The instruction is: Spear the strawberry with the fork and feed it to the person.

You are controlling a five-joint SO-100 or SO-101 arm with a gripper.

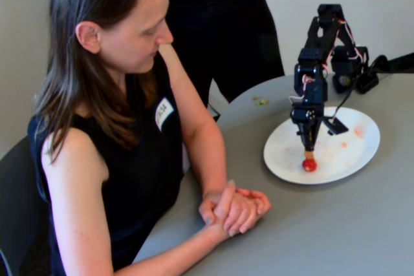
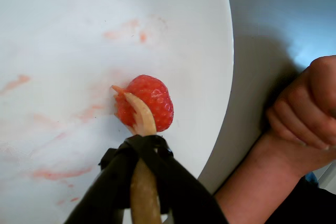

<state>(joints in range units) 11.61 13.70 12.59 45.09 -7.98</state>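
A small red strawberry [image 1: 310, 165] [image 2: 148, 102] lies on the white plate [image 1: 352, 156] [image 2: 63, 30], near the plate's front edge. The tan fork [image 2: 137, 116] [image 1: 309, 154] points straight down from the black arm, its prongs against or into the berry. My gripper [image 1: 308, 132] [image 2: 140, 153] is shut on the fork's handle. The person [image 1: 116, 101], a woman with long brown hair and a black sleeveless top, sits at the left, looking down at the plate with her hands [image 1: 234, 208] [image 2: 304, 114] clasped on the table.
Pink juice smears [image 2: 126, 30] mark the plate. The grey round table [image 1: 310, 237] extends in front. A standing figure in dark clothes [image 1: 226, 24] is behind the woman. The arm's base and wires [image 1: 349, 63] sit behind the plate.
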